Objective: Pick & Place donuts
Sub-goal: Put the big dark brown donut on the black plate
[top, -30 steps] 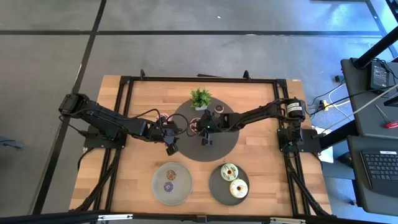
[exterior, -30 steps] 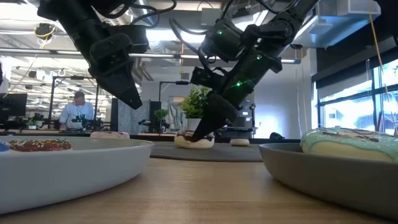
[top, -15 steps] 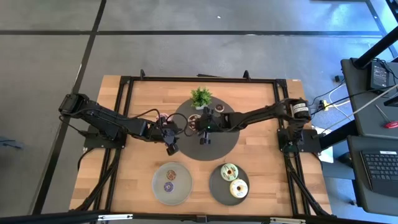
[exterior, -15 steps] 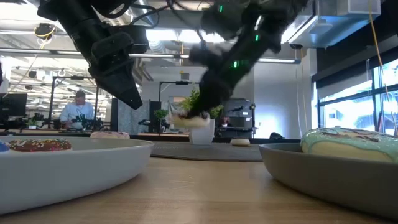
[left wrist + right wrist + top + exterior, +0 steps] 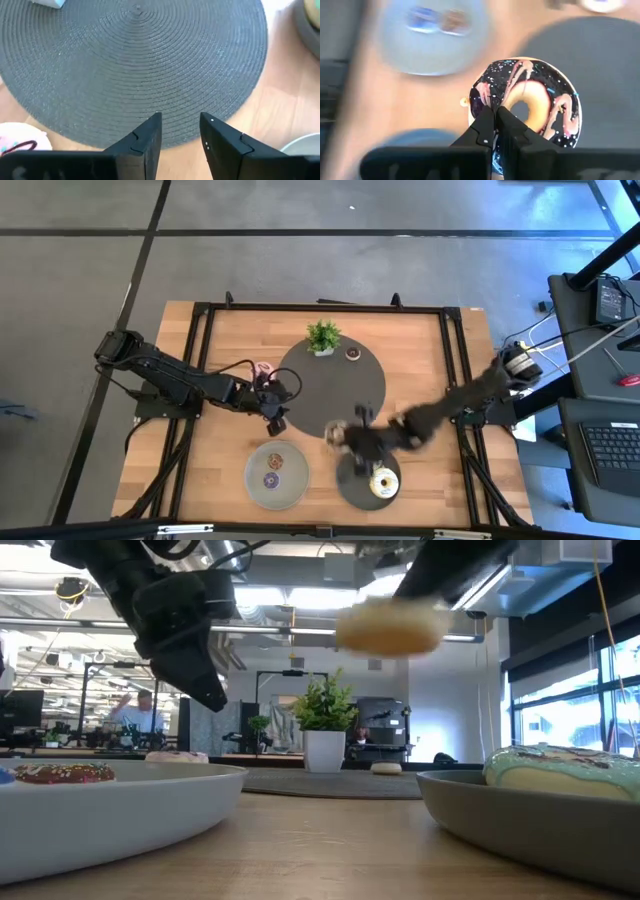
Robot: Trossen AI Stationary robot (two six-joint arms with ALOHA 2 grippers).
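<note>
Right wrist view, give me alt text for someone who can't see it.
The right gripper has its dark fingers pinched shut on the rim of a dark-iced ring donut with pink drizzle and sprinkles, held above the wooden table. Behind it, blurred, are a grey plate carrying two small donuts and part of a round grey mat.

A wooden table (image 5: 420, 340) stands on a grey floor (image 5: 300, 270) and carries a large round dark woven mat (image 5: 335, 385) near its middle. A small green potted plant (image 5: 322, 337) in a white pot sits at the mat's far edge. Two round grey plates lie near the table's front edge, one to the left (image 5: 262, 488) and one just right of it (image 5: 350, 480). In the low view a person (image 5: 140, 712) shows in the room behind. A laptop (image 5: 612, 450) sits on a bench beside the table.
</note>
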